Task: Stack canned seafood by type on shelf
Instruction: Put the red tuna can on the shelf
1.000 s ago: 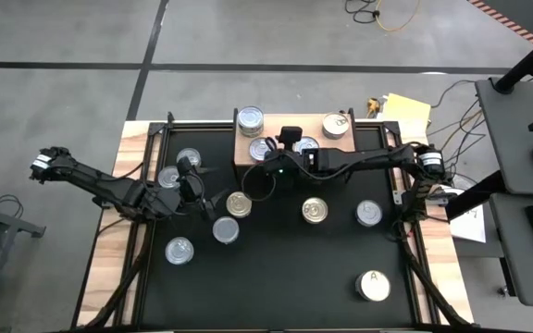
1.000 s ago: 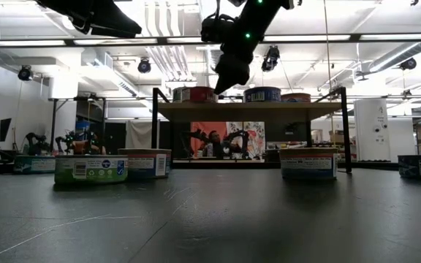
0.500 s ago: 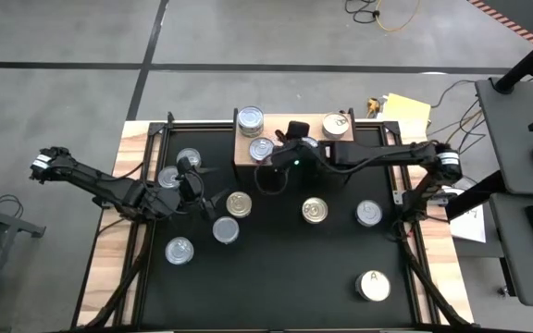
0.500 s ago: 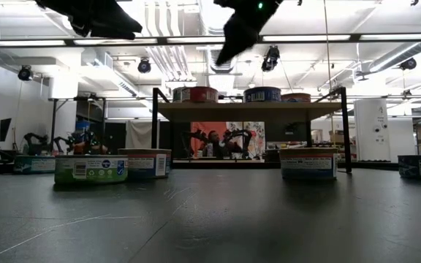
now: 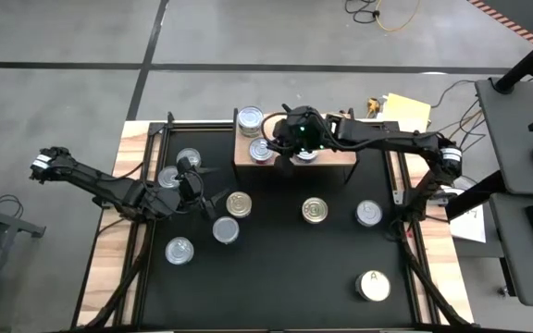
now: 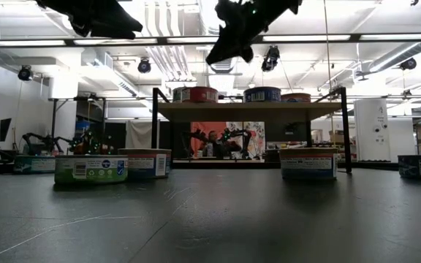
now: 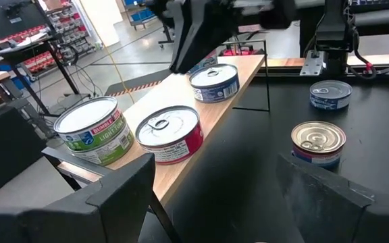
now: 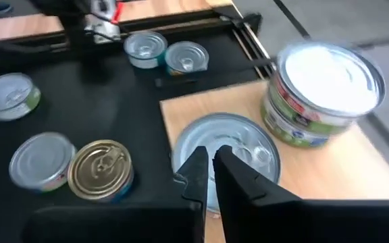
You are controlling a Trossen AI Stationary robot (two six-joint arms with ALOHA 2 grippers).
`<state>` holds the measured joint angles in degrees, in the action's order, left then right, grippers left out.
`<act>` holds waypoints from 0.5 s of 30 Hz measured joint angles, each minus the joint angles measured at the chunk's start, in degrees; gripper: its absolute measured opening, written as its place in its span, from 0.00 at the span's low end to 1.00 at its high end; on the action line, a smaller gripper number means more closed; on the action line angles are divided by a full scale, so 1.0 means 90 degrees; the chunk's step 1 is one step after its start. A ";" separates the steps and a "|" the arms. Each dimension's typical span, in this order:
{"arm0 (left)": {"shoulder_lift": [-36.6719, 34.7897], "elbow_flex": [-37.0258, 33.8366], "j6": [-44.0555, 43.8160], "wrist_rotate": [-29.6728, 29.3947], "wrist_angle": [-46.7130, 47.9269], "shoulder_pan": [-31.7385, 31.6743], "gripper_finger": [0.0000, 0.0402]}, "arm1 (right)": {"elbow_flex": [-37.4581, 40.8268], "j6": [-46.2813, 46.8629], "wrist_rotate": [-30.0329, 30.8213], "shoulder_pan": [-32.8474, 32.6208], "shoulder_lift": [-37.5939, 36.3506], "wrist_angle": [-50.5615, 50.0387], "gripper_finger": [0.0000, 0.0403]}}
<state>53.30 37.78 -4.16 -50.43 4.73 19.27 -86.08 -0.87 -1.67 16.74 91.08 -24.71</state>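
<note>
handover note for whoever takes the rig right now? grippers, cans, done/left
Right gripper: shut, empty, hovering over the shelf above a silver-topped can.
Left gripper: open, empty, waiting over the table's left side among loose cans.
On the shelf: at least three cans show from above, including a stack of two and a silver-topped can; the right arm hides the middle.
On the table: eight cans, among them a gold-topped one, another gold-topped and the white-topped "A" can.
Left: shelve the eight table cans by type.
</note>
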 joint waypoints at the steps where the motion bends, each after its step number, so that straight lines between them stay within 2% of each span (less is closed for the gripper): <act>1: 0.0000 0.0000 0.0000 0.0000 0.0000 0.0000 0.72 | 0.0002 0.0167 0.0041 0.0034 0.0040 -0.0005 0.03; 15: 0.0000 0.0000 -0.0002 -0.0002 -0.0203 0.0000 0.72 | 0.0002 0.0138 -0.0003 0.0050 0.0360 0.0164 0.02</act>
<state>53.30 37.78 -4.19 -50.46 2.90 19.27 -86.06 0.37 -1.69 17.19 94.32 -23.23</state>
